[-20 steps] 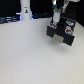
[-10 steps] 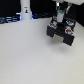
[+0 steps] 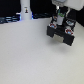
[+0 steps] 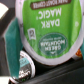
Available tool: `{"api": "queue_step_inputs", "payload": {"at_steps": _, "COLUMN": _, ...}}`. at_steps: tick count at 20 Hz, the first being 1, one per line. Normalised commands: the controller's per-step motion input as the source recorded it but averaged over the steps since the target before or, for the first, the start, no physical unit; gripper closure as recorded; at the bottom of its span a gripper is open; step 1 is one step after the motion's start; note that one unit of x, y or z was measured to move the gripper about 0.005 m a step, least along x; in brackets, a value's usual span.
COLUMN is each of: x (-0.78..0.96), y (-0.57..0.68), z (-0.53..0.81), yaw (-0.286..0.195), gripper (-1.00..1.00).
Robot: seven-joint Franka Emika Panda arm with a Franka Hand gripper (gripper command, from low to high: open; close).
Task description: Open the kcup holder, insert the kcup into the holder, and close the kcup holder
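The kcup holder (image 3: 61,31) is a black block with grey slots, standing on the white table toward the exterior view's right. My gripper (image 3: 60,15) hangs just above its top. It is shut on the kcup (image 3: 60,13), which shows there as a small green spot. In the wrist view the kcup's green lid (image 4: 50,30) with white lettering fills most of the picture, tilted and very close. My teal fingers show in part in that view. Whether the holder is open cannot be told at this size.
A tall white bottle-like post (image 3: 26,10) stands at the back on the exterior view's left, in front of dark equipment with a blue light (image 3: 10,19). In the wrist view a dark round printed thing (image 4: 22,69) lies beside the lid.
My gripper has shifted slightly toward the exterior view's right with the kcup and now hangs over the holder. The holder has not moved.
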Motion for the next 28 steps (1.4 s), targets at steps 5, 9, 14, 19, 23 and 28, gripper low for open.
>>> {"api": "queue_step_inputs", "payload": {"at_steps": 5, "x": 0.51, "y": 0.30, "z": 0.32, "yaw": -0.038, "gripper": 1.00}}
{"api": "queue_step_inputs", "payload": {"at_steps": 9, "x": 0.30, "y": 0.22, "z": 0.10, "yaw": -0.038, "gripper": 1.00}}
{"api": "queue_step_inputs", "payload": {"at_steps": 14, "x": 0.14, "y": 0.04, "z": -0.07, "yaw": 0.005, "gripper": 1.00}}
{"api": "queue_step_inputs", "payload": {"at_steps": 19, "x": 0.04, "y": 0.02, "z": -0.18, "yaw": 0.011, "gripper": 1.00}}
{"api": "queue_step_inputs", "payload": {"at_steps": 23, "x": 0.04, "y": 0.15, "z": 0.18, "yaw": -0.009, "gripper": 1.00}}
{"api": "queue_step_inputs", "payload": {"at_steps": 28, "x": 0.19, "y": 0.29, "z": 0.38, "yaw": -0.021, "gripper": 1.00}}
